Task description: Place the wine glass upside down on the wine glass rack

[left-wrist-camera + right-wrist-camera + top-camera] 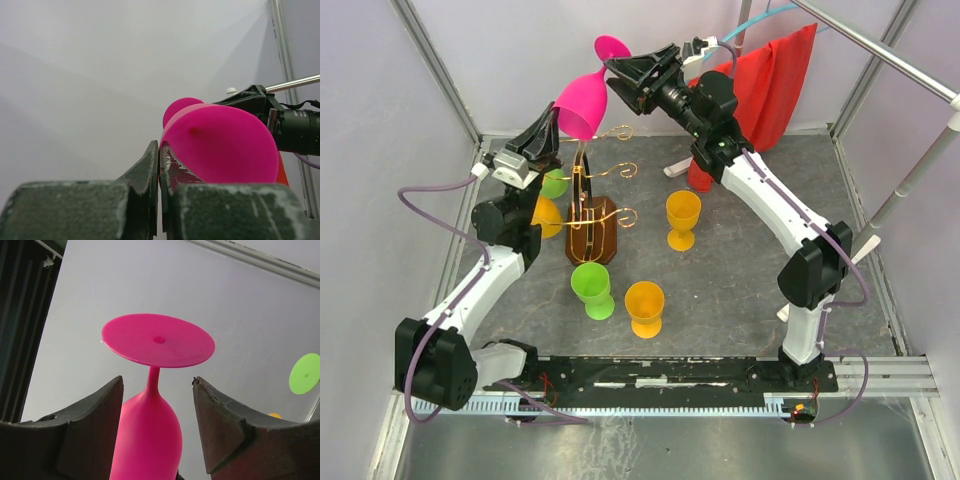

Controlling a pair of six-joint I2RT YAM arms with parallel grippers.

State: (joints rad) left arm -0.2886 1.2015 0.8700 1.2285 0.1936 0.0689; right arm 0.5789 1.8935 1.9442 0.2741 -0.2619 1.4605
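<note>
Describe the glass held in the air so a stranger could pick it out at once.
Find the wooden rack with gold wire arms, left of centre. Just above it hangs the pink glass, upside down, its rim pinched by the left gripper. It alone is pink; the other glasses are green, orange or red.

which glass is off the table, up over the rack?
The pink wine glass: foot up, bowl down, above the wine glass rack. The green glass and orange glass in front stand upright on the table.
</note>
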